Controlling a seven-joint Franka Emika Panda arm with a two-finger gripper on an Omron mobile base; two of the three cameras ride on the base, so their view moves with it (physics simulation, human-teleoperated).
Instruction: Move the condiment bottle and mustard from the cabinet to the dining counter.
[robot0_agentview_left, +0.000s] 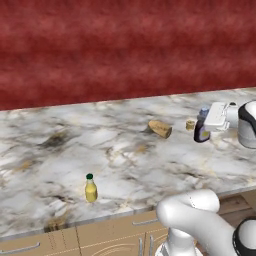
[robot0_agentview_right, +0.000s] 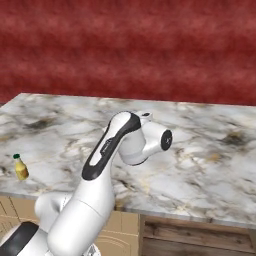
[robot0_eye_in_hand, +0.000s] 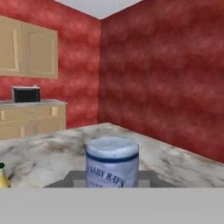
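Gripper (robot0_agentview_left: 204, 125) sits at the right end of the bench (robot0_agentview_left: 125, 155), turned sideways, its white hand body against the bottle (robot0_agentview_left: 202, 131). From my left base view the dark bottle stands upright on the marble with its pale cap just at the hand's edge. In the hand view the bottle's cap and label (robot0_eye_in_hand: 113, 162) sit dead centre and very close, with grey finger parts to either side of it, so I read the jaws as partly closed around the bottle. I cannot tell whether the bottle's base is touching the marble or just off it.

Mustard (robot0_agentview_left: 90, 188) stands upright near the bench's front edge, well to the left of the bottle and well apart from it. Right base view shows it too (robot0_agentview_right: 20, 167), at the far left, near the front edge. Hand view catches a sliver of it at the lower left (robot0_eye_in_hand: 3, 176).

Between the two, further back, a tan roll-shaped thing (robot0_agentview_left: 160, 128) lies on its side. A small tan cup (robot0_agentview_left: 190, 125) stands just left of the bottle.

Across the room in the hand view: tan wall cabinet (robot0_eye_in_hand: 28, 48), doors shut, and a microwave (robot0_eye_in_hand: 26, 94) on the worktop under it.
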